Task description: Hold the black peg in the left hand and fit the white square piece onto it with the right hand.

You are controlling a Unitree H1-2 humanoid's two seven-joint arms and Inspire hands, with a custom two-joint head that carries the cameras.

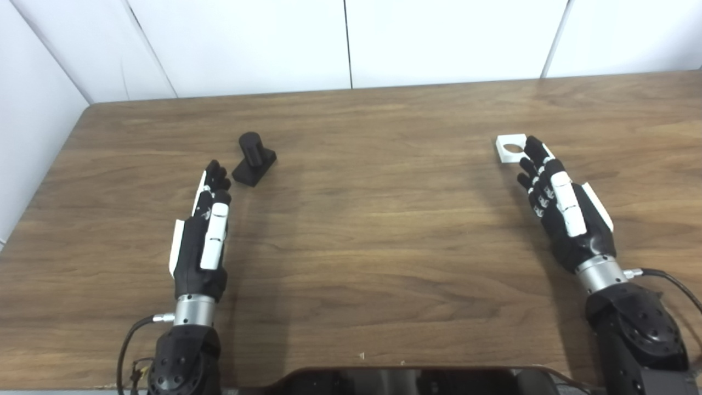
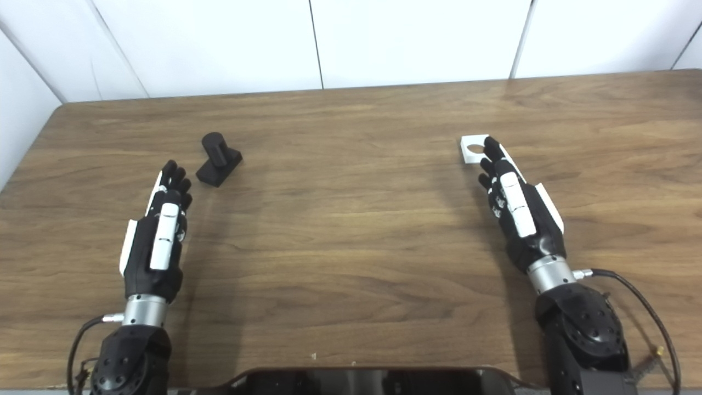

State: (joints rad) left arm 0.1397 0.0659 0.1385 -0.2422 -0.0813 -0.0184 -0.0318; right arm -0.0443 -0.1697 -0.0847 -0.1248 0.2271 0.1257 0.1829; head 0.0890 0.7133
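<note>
In the left eye view a brown wooden table (image 1: 384,230) fills most of the picture, with white wall panels (image 1: 247,44) behind its far edge. The left hand (image 1: 202,241) comes in from the bottom left and lies stretched out over the table, fingers straight and close together, holding nothing. Just beyond and a little to the right of its fingertips (image 1: 218,170) stands the black peg (image 1: 253,159), a short round post on a flat square base, resting on the table and apart from the hand. The right hand (image 1: 565,211) reaches in from the bottom right, also with its fingers extended and slightly spread, gripping nothing. Its fingertips (image 1: 531,145) lie over the near right corner of the white square piece (image 1: 509,148), which sits flat on the table with a round hole in its middle; whether they actually touch it cannot be told. Peg and white piece are well apart, on opposite sides of the table. A dark glossy edge (image 1: 406,381) runs along the bottom of the picture. In the right eye view the same layout shows from slightly further right: the left hand (image 2: 156,241) is flat and empty with the black peg (image 2: 218,160) just past its fingertips, and the right hand (image 2: 518,211) is extended and empty with its fingertips at the edge of the white square piece (image 2: 473,149), partly hiding the hole.
</note>
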